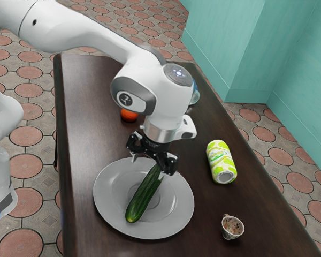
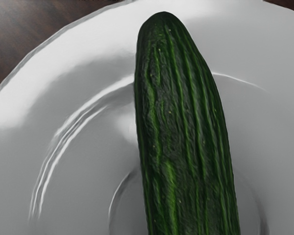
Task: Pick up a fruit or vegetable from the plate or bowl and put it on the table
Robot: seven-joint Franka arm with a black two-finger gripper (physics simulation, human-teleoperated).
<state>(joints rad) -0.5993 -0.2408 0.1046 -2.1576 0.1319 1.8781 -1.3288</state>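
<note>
Lying on plate (image 1: 179, 206), cucumber (image 1: 143, 198), nearby green-patterned can (image 1: 220, 159), lettering illegible

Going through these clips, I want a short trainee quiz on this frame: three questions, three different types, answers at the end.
1. Multiple choice. Where does the cucumber lie?
A: inside the small cup
B: on the grey plate
C: on the tiled floor

2. True or false. The black pincer is shut on the cucumber.

3. Fill in the blank. To finish the task, the cucumber should be put on the ____.

Key:
1. B
2. False; the pincer is open, at one end of the cucumber.
3. table
</note>
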